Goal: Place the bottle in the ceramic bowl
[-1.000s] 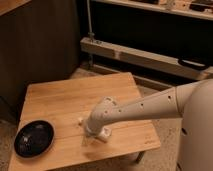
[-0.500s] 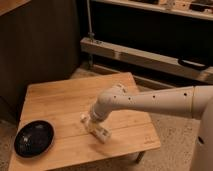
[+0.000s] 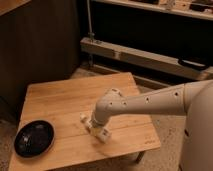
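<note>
Shifted slightly, arm (image 3: 150, 102) holds spread claw (image 3: 98, 130) at bottle (image 3: 84, 119), bowl (image 3: 34, 138) well apart.

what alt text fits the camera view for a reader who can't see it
A white robot arm reaches from the right over a low wooden table, its open pincer down at a small white-capped bottle near the table's middle. A glossy black ceramic bowl sits empty at the table's front left corner, apart from the bottle.
</note>
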### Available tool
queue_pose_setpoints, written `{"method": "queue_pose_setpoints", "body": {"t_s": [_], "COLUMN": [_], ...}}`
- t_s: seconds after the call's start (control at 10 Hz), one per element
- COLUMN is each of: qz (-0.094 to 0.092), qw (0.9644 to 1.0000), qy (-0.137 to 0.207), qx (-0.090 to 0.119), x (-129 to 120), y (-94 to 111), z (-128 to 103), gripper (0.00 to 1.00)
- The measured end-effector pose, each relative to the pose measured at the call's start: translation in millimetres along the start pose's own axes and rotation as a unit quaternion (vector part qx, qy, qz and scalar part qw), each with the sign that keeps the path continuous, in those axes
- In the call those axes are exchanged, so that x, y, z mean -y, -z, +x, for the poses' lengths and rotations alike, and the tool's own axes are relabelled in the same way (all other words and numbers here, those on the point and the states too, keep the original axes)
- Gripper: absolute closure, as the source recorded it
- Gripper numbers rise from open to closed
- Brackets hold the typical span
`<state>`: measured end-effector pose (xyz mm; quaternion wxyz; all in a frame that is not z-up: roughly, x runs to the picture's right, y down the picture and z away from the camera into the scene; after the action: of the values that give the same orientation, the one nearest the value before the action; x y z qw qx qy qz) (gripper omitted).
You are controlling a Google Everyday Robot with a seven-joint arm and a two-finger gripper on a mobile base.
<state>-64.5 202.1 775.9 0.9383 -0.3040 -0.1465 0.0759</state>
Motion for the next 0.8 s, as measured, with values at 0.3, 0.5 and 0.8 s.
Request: {"method": "queue_pose_setpoints", "body": {"t_s": [0.3, 0.5, 0.8], "qz": [0.006, 0.01, 0.001], "qw": [0.9996, 0.9991, 0.9982], "qy": [-0.023, -0.034, -0.052], "qx": [-0.017, -0.022, -0.03], "x": [-9.7, -5.2, -13.7], "y": [-7.2, -5.4, -14.1], "z": [22.1, 31.1, 35.5], "gripper": [0.35, 0.35, 0.35]}}
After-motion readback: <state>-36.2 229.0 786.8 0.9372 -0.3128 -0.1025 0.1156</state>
